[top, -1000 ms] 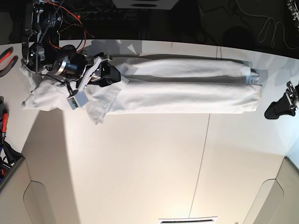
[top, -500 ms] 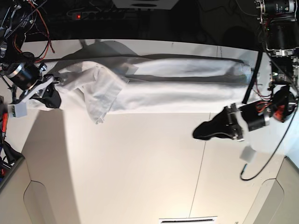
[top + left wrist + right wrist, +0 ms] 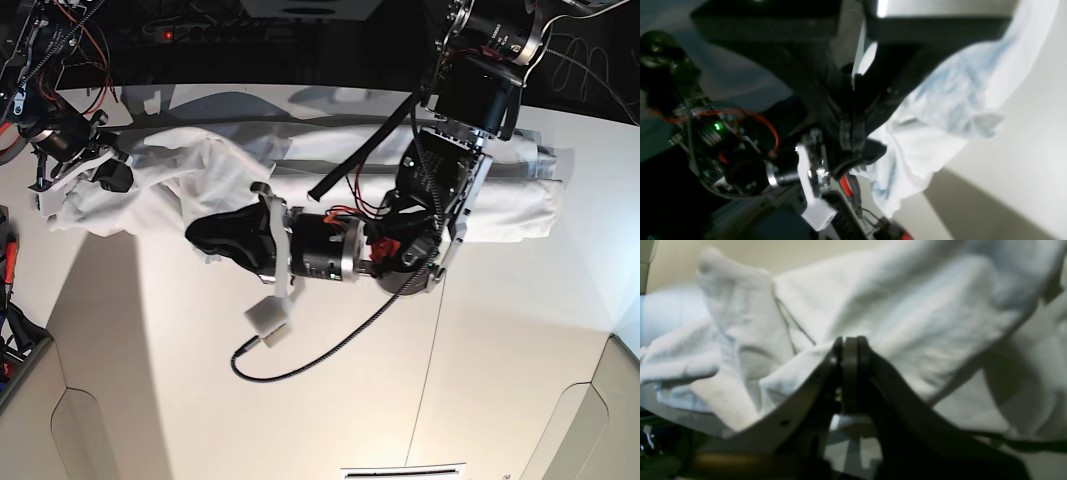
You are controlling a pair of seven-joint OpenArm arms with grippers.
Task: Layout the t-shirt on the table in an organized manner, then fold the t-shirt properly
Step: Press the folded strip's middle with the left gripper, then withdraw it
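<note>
The white t-shirt (image 3: 330, 185) is seen laid in a long rolled band across the far part of the bench (image 3: 330, 400), its crumpled sleeve end bunched between the two claws.

The left claw (image 3: 222, 240) is reached across the bench from the base view's right side and is closed. In the left wrist view the left claw (image 3: 853, 140) is seen with its dark jaws pressed together, and shirt cloth (image 3: 940, 110) lies just beside and under them; whether a fold is pinched there cannot be told, as the picture is blurred.

The right claw (image 3: 110, 178) is held at the shirt's bunched end, on the base view's left side. In the right wrist view the right claw (image 3: 848, 346) is shown with its jaws shut flat against each other, and folds of the shirt (image 3: 907, 306) are piled directly beyond its tips. A grip on the cloth cannot be confirmed there either.

A dark cable (image 3: 330, 350) hangs in a loop from the left arm, just below the left claw.
</note>
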